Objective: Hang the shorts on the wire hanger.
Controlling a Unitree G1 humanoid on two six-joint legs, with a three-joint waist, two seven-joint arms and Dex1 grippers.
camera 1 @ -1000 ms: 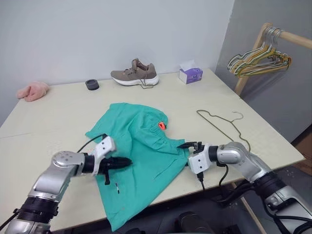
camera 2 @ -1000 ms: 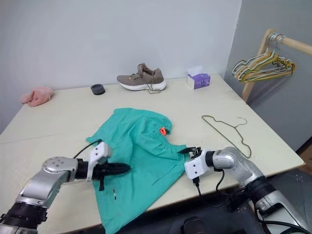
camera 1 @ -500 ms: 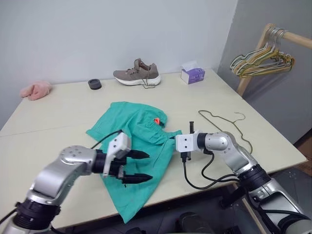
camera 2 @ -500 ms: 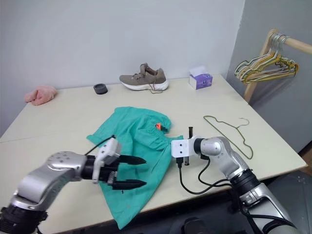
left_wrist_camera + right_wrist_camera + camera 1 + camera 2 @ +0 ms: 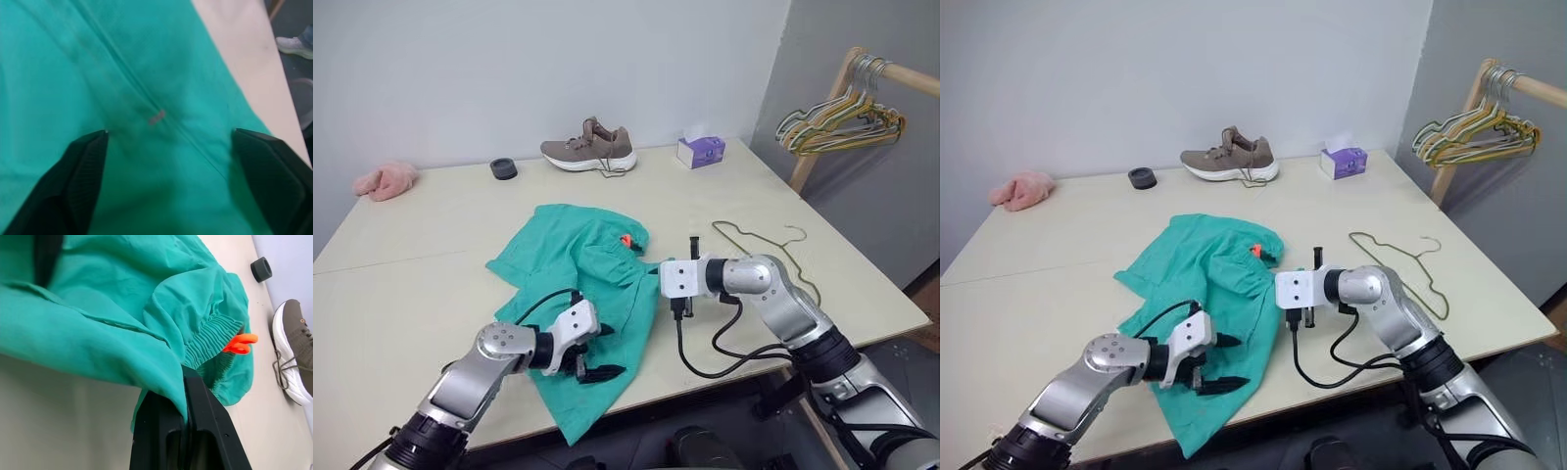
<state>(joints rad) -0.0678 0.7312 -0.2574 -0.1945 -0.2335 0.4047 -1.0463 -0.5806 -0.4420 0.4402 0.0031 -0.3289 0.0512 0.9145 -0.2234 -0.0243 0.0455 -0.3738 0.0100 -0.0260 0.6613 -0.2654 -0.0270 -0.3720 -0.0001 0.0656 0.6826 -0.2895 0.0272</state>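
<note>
- Shorts (image 5: 587, 284): crumpled on the table (image 5: 431, 245), lower part trailing off the near edge.
- Hanger (image 5: 766, 250): flat on the table, just right of the shorts.
- Right gripper (image 5: 658, 274): fingers together, pinching the shorts' edge.
- Left gripper (image 5: 605, 352): fingers apart over the lower shorts.

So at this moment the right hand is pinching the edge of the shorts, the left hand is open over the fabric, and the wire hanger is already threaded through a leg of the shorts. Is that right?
Not quite: the wire hanger lies bare on the table, beside the shorts and apart from them, as the right eye view shows. The rest holds: the right hand is shut on the shorts' edge, and the left hand is open over the fabric.
</note>
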